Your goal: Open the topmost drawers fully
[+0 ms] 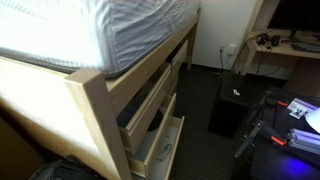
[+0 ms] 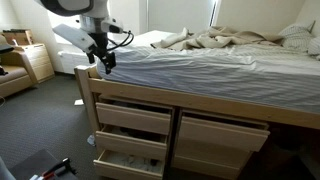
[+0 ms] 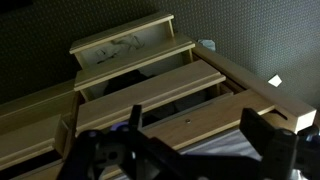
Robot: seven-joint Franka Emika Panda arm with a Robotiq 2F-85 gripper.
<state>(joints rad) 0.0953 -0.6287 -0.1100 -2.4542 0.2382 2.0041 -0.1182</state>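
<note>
- Gripper (image 2: 106, 64) hovers above the bed's corner post (image 2: 88, 88), jaws spread, holding nothing.
- Topmost drawers (image 2: 135, 117) sit just under the mattress (image 2: 190, 68), only partly out; the bottom drawer (image 2: 125, 162) juts further.
- Risk: on the way down the gripper may snag that protruding drawer, or slip off the handle-less front.

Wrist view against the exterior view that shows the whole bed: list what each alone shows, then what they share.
Only the wrist view looks straight down into the stepped drawers and shows the gripper with its fingers spread apart. Only the exterior view shows the arm, the rumpled bedding and a dresser by the wall. Both show the stepped drawers, the lowest pulled out furthest, and the gripper above them.
</note>
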